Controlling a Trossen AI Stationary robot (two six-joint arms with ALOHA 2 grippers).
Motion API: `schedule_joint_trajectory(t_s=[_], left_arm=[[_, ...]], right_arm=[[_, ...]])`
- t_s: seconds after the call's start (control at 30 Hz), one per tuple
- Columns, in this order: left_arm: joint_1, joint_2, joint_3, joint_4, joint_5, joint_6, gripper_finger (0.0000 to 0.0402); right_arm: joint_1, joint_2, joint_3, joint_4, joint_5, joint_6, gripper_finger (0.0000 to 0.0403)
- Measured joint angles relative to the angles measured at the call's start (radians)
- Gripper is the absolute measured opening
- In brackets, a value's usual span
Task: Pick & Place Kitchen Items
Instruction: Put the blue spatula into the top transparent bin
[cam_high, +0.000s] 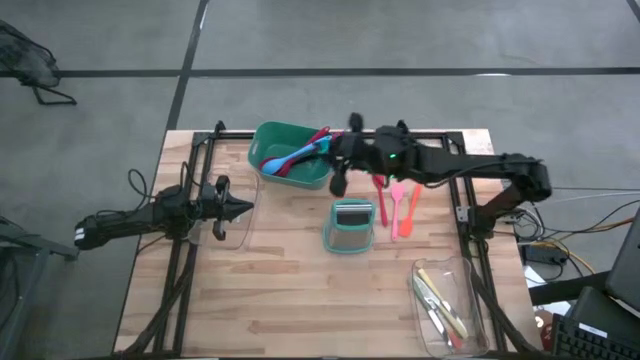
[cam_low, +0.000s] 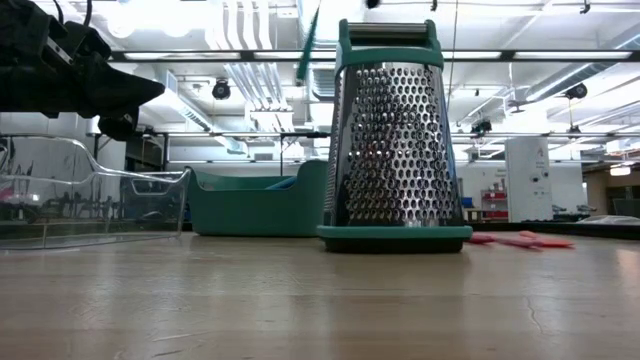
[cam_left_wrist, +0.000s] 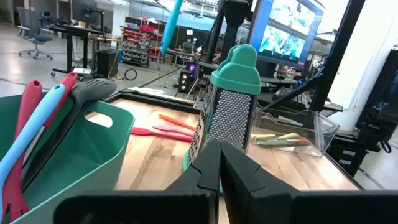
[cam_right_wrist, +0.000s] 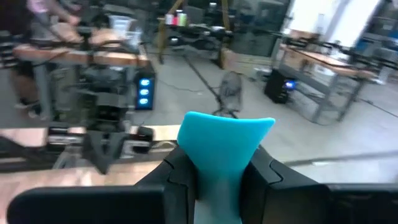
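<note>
My right gripper is shut on a blue spatula. It hangs in the air by the right end of the green tub, and the spatula shows slanting above the tub. In the tub lean a red spoon, a blue spoon and a black slotted spoon. A red spatula and an orange one lie flat on the table right of the tub. My left gripper waits shut at the table's left, pointing level toward the right. My right gripper pinches the blue spatula between its two fingers, just behind the wide blade. The blade sticks out past the fingertips. The spatula is lifted clear of the table and the tub.
A teal and steel box grater stands upright mid-table, just near of the right gripper. A clear tray with pale-handled tools sits at the near right. Another clear tray stands by the left gripper. Bare wood lies toward the near edge.
</note>
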Motion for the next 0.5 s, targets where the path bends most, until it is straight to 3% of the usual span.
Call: schedule_joint_trajectory(t_s=[0.33,0.5], left_arm=[[0.0,0.002,0.0,0.008,-0.006,0.003,0.001],[0.0,0.003,0.0,0.167,-0.006,-0.037,0.001]], right_arm=[[0.087,0.213,0.172,0.001,-0.115,-0.025,0.0069],[0.109,0.266,0.218,-0.007,-0.148,-0.018,0.0076]])
